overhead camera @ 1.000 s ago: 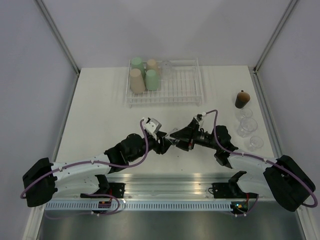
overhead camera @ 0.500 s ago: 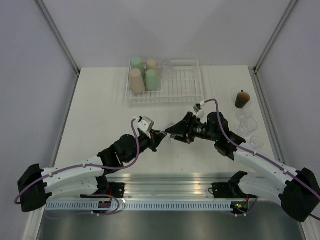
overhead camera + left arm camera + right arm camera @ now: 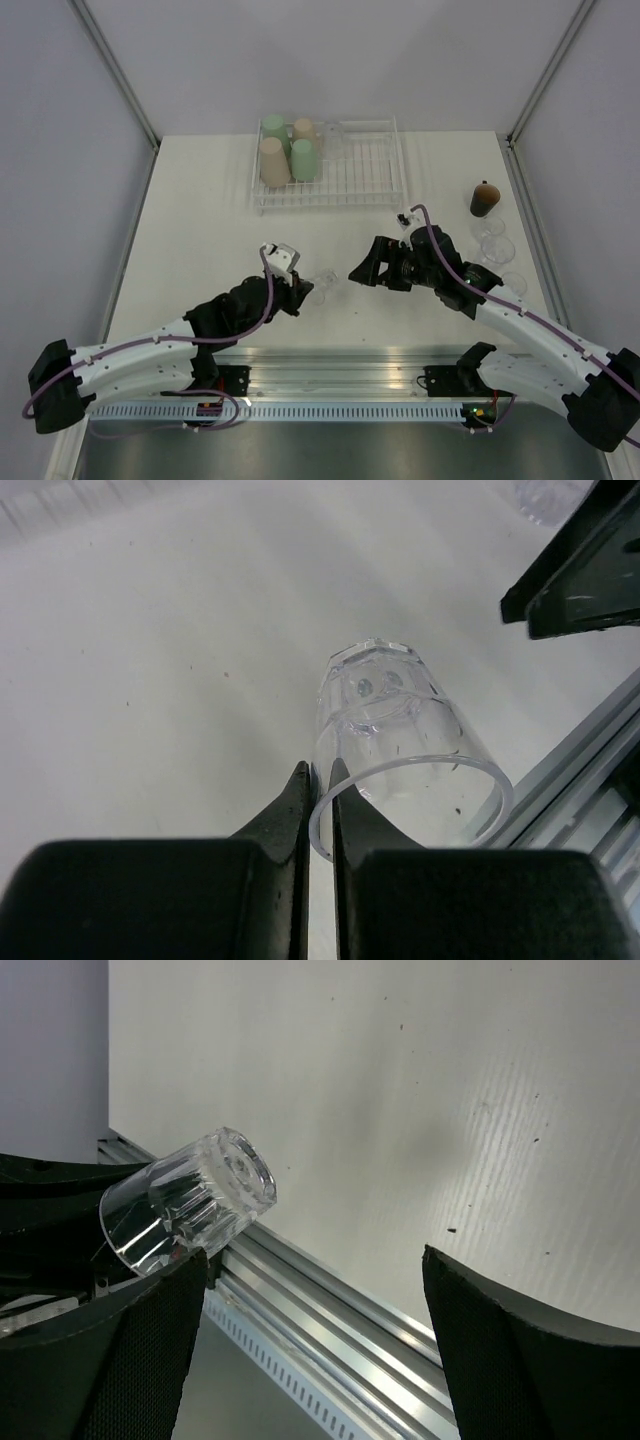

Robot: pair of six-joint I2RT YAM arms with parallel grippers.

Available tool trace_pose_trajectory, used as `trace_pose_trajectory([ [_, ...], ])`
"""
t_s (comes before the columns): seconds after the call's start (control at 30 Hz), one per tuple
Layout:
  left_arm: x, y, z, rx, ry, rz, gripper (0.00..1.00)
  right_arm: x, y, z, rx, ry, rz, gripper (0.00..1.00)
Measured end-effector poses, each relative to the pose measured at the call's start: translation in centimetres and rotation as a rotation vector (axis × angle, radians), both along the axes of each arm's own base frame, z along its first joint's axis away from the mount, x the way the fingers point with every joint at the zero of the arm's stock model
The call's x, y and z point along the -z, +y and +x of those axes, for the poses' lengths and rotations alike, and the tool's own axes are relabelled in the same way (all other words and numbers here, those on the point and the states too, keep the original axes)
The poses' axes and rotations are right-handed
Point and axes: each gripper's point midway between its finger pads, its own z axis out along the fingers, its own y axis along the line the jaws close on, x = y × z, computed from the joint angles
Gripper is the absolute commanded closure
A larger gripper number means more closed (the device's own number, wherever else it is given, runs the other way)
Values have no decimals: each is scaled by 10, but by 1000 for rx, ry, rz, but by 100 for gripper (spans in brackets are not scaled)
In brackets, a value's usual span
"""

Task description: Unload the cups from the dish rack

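Half a second ago both grippers met at one clear cup (image 3: 323, 283); now they are apart. The right gripper (image 3: 357, 270) has let go and drawn back toward the right edge, its fingers (image 3: 505, 1355) spread wide with nothing between them. The left gripper (image 3: 307, 288) has pulled back toward the near edge and keeps the cup, its two fingers (image 3: 296, 805) closed thin on the rim, one inside the wall and one outside. The cup lies on its side in the air, base pointing at the right gripper, over the bench (image 3: 200, 220) near the middle of the near edge, just beyond the metal rail (image 3: 340, 370).

The dish rack (image 3: 365, 172) sits at the far edge, well apart from both arms. Two green tumblers (image 3: 304, 160) and two beige tumblers (image 3: 273, 162) stand upside down in its left end. A dark brown cup (image 3: 484, 198) stands by the right edge, with three clear cups (image 3: 495, 250) in a row just nearer than it. Nothing lies between the arms and the rack.

A faint see-through cup (image 3: 333, 132) shows at the rack's far side, its outline hard to make out. From above, the left fingertips are too small to read.
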Motion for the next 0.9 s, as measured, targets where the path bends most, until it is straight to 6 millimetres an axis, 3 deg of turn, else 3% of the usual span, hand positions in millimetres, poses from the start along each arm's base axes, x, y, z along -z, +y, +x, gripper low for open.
trace_pose_trajectory([
  [0.13, 26, -4, 0, -6, 104, 132, 98, 8, -9, -5, -36, -38, -108, 8],
  [0.27, 39, -18, 1, 13, 196, 229, 98, -6, -10, -7, -89, -125, -202, 9],
  [0.43, 35, -35, 0, 48, 259, 266, 98, -13, 0, -17, -163, -213, -292, 14],
  [0.67, 24, -59, -1, 95, 315, 273, 98, 17, 13, -33, -222, -245, -489, 21],
  [0.77, 28, -65, -4, 113, 346, 273, 98, 20, 18, -34, -213, -274, -545, 35],
  [0.8, 30, -65, -6, 115, 358, 275, 98, 20, 18, -33, -201, -283, -566, 49],
  [0.9, 33, -63, -10, 120, 387, 279, 98, 19, 14, -23, -126, -300, -636, 66],
])
